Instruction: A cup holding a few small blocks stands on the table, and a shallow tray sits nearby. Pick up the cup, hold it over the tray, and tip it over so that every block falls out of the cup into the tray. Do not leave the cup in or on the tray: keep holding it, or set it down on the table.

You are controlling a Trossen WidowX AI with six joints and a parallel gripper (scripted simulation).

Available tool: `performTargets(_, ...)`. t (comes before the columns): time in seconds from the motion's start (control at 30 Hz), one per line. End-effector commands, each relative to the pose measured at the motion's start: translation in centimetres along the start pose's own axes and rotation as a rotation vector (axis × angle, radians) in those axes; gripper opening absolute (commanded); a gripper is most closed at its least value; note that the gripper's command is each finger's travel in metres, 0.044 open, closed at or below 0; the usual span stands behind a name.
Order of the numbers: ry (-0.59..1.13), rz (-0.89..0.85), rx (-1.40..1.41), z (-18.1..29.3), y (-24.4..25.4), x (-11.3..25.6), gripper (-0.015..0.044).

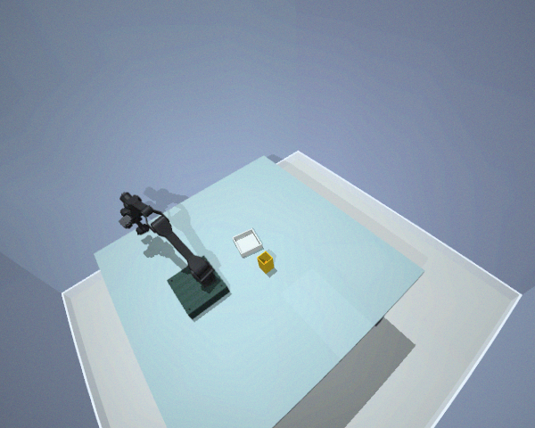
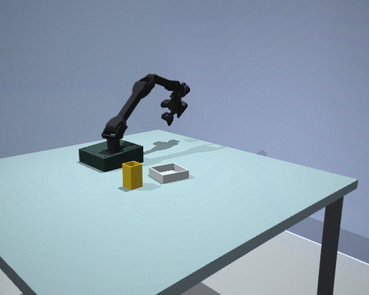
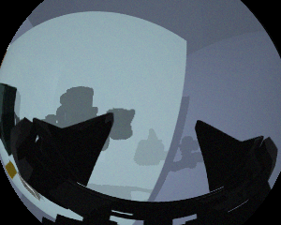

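Okay, so going left to right in the top view, first up is the tool (image 1: 134, 226) (image 2: 173, 120) (image 3: 155, 120). It's basically wide open, nothing between the fingers, hanging up in the air with the fingers pointing down, well apart from the cup and tray. Next along is the black arm (image 1: 180, 246) (image 2: 130, 106), bent at the elbow and running back to its dark green base block (image 1: 180, 294) (image 2: 92, 158) (image 3: 7, 112), which sits on the pale blue counter (image 1: 240, 345) (image 2: 178, 222) (image 3: 108, 52).

Past that you've got the shallow white tray (image 1: 251, 252) (image 2: 175, 177), lying flat with its open side up. Then just beside it, farthest right of the bunch, is the yellow cup (image 1: 266, 265) (image 2: 132, 177) (image 3: 10, 170). It's a squarish, tall thing, standing upright on the counter with its mouth up, not touching the tray. Can't really make out the blocks down inside it, too small and shadowy to count. Wrist cam only catches the cup way out at the left edge, fwiw.
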State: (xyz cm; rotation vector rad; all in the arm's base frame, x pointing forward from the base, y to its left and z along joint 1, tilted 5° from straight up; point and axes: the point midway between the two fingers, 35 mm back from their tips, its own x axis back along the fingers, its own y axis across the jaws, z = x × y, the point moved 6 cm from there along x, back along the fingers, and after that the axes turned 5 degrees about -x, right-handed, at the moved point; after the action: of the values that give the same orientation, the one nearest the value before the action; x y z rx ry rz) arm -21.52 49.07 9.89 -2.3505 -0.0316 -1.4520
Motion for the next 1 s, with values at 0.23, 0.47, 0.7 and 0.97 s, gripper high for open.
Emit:
performTargets(0.23,0.074,0.150,-0.259,9.6,0.5,7.2,0.0440)
performTargets(0.47,0.100,0.256,-0.441,15.8,2.5,12.9,0.0440)
performTargets(0.7,0.119,0.366,-0.626,21.2,5.9,18.5,0.0440)
performTargets(0.97,0.141,0.499,-0.830,26.0,11.3,24.4,0.0440)
